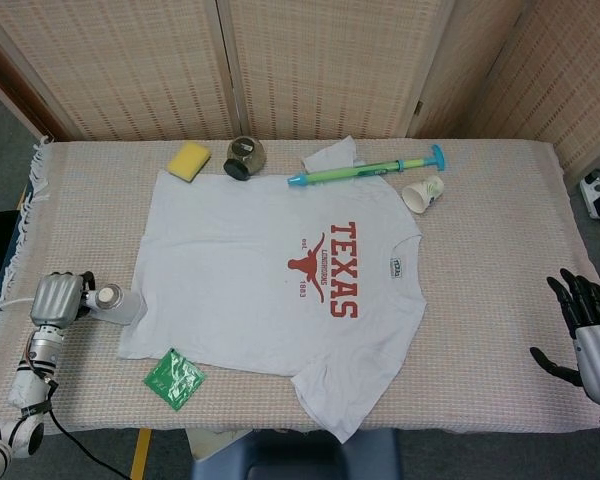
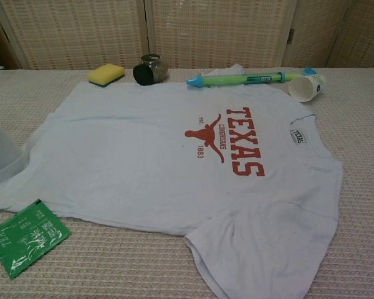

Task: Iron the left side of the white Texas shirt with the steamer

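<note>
Gripping the steamer (image 1: 115, 303) at the lower left of the head view, the left hand (image 1: 56, 298) has its fingers wrapped round the handle, the steamer's head just touching the hem edge of the white Texas shirt (image 1: 270, 290), which lies flat across the middle of the cloth-covered table (image 1: 500, 250), while the right hand (image 1: 590, 330) hangs at the lower right edge with fingers spread, holding nothing. From the chest view, neither hand shows; the steamer (image 2: 0, 149) sits at the left edge against the white Texas shirt (image 2: 143, 168), with a green tea packet (image 2: 22, 237) below it and a yellow sponge (image 2: 106, 73), a dark jar (image 2: 149, 68), a green and blue syringe toy (image 2: 249, 78) and a tipped paper cup (image 2: 305, 87) along the top.
</note>
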Controlling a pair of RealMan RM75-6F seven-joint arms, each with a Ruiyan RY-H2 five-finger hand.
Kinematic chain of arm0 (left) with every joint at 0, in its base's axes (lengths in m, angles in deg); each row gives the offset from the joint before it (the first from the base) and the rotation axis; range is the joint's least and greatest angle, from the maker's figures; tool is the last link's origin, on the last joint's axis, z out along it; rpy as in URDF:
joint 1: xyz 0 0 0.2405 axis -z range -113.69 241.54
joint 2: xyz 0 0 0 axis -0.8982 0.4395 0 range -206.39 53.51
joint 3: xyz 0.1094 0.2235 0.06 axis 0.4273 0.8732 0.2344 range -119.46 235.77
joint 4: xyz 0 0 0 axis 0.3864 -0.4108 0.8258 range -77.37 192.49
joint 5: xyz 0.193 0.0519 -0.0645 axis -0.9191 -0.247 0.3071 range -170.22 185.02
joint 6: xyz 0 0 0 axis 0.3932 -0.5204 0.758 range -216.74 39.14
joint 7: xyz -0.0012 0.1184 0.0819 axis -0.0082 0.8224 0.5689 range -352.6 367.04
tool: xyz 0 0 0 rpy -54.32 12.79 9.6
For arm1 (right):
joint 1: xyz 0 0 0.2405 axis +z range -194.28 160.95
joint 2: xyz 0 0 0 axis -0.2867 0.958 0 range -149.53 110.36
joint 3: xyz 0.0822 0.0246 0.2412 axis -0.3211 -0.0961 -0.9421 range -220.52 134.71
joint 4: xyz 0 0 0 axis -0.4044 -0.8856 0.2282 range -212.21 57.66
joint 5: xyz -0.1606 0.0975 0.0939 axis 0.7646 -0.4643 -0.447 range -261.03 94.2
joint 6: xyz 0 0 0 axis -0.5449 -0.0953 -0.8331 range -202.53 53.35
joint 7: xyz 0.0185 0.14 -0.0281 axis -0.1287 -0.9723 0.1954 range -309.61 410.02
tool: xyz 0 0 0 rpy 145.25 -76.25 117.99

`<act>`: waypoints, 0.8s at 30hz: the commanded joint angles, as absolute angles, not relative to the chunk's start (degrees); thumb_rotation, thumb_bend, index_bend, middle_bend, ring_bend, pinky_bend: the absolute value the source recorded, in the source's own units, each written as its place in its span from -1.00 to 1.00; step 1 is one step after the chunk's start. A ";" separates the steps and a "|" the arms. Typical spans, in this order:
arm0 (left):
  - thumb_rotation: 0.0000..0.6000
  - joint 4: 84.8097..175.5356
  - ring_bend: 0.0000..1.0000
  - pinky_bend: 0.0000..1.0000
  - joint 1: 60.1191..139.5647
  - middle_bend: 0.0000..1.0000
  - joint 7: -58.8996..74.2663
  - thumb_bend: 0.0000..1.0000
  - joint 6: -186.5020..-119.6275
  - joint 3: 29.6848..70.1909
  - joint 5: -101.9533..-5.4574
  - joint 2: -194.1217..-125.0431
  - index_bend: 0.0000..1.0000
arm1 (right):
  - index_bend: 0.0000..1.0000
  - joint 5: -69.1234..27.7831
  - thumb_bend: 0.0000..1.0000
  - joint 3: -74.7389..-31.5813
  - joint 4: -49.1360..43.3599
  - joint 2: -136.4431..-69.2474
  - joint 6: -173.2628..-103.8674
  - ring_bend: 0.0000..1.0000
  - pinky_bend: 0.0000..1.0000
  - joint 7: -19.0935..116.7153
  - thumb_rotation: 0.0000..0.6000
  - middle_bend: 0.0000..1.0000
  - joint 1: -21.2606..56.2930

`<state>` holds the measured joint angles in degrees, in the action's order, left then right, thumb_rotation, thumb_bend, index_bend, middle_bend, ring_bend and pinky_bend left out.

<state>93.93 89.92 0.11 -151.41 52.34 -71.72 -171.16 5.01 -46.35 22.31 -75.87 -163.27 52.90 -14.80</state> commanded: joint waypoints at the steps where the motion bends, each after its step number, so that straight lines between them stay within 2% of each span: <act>1: 1.00 93.34 0.37 0.27 90.10 0.58 -1.50 0.15 -151.29 52.83 -72.42 -171.73 0.35 | -1.00 4.94 -0.72 -46.35 22.34 -75.91 -163.16 -1.00 -0.86 52.91 1.00 -0.99 -14.78; 4: 1.00 92.76 0.51 0.37 90.48 0.68 -2.94 0.30 -150.91 52.84 -72.67 -172.02 0.42 | -1.00 4.93 -0.72 -46.37 22.43 -75.93 -162.97 -1.00 -0.86 52.95 1.00 -0.99 -14.67; 10: 1.00 93.04 0.68 0.49 91.29 0.74 -6.12 0.58 -150.04 50.88 -71.14 -171.59 0.52 | -1.00 5.18 -0.72 -46.14 22.85 -75.97 -162.21 -1.00 -0.86 53.37 1.00 -0.98 -14.35; 18: 1.00 94.14 0.86 0.57 92.56 0.82 -9.65 0.76 -147.94 48.20 -68.75 -170.09 0.58 | -1.00 6.26 -0.72 -45.07 22.78 -77.82 -158.27 -1.00 -0.86 53.25 1.00 -0.98 -12.43; 24: 1.00 99.88 0.95 0.61 93.24 0.88 -14.39 0.86 -145.89 45.63 -66.50 -166.53 0.61 | -1.00 7.60 -0.72 -44.37 23.05 -78.76 -154.50 -1.00 -0.86 53.61 1.00 -0.97 -10.11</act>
<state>97.96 92.95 -12.78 -146.69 46.64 -67.40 -167.87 7.19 -44.63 22.94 -78.49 -155.25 53.56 -10.70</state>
